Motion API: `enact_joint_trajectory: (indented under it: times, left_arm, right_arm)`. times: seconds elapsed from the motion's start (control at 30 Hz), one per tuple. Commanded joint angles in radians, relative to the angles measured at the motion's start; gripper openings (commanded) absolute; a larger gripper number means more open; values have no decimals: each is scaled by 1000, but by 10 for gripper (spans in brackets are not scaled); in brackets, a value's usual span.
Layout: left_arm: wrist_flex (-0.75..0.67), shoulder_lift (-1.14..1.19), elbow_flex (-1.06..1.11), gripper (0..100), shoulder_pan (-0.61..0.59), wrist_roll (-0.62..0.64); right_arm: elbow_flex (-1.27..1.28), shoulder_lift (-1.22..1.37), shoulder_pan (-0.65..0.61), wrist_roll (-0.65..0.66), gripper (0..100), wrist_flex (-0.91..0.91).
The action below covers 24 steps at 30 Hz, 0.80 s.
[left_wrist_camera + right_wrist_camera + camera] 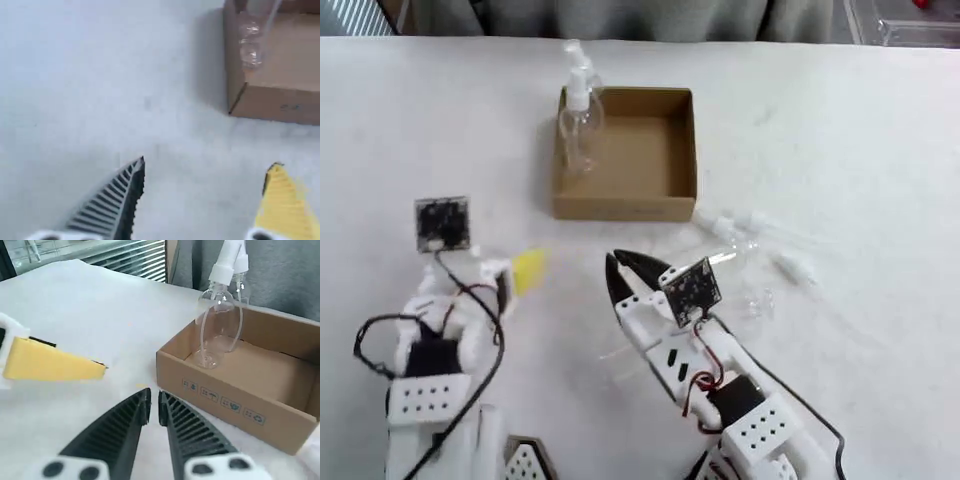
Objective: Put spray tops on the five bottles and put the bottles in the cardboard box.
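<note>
your left gripper [205,172] hangs over the surface [840,130], jaws spread wide and empty. your right gripper [154,405] sits at its 3 o'clock, jaws nearly closed and empty. the cardboard box [660,150] lies at the right gripper's 12 o'clock, with capped bottles [217,325] upright in its 10 o'clock corner. in the high view, loose bottles and spray tops [755,250] lie at the box's 4 o'clock.

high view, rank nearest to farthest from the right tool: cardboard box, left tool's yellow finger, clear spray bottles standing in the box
From the right tool:
1. Brown cardboard box, its front wall just ahead.
2. Yellow finger of the left tool, off to its left.
3. Clear plastic spray bottles, upright in the box's far left corner.
</note>
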Motion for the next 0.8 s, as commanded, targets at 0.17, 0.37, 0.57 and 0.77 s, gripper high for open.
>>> enact_joint_trajectory:
  times: [0.17,0.37,0.57,0.77]
  left_arm:
    - [-5,-259,212,353,-120,-8]
    - [44,-374,245,256,-140,-9]
    - [64,-397,245,68,-140,-25]
    - [66,-397,245,57,-140,-64]
  right_arm:
    - [-15,-10,5,18,15,101]
    - [-233,-10,4,121,15,469]
    - [-427,-2,-30,319,17,751]
    - [-566,-1,-107,637,18,980]
